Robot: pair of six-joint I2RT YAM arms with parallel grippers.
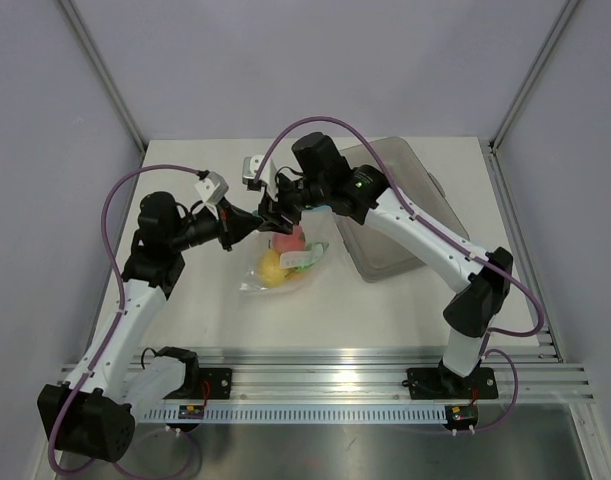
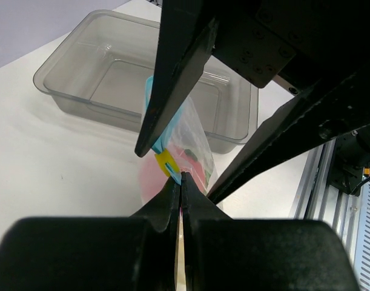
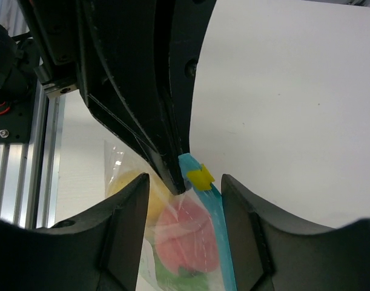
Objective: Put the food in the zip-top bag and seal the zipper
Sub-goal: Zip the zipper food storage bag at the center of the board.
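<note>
top external | white table [image 1: 385, 310], grey walls [image 1: 285, 60] | L claw [image 2: 181, 180] pinched on bag [image 3: 185, 242] | R claw [image 3: 185, 179] wide apart, empty

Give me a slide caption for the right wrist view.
Open right claw straddles the blue zipper while the left claw pinches the zip-top bag.

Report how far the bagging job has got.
Done: a yellow piece, red-pink piece and green piece sit inside the zip-top bag. In hand: left gripper pinches the bag edge; right gripper, open, straddles the blue zipper near its yellow slider. Left: sealing the zipper.
</note>
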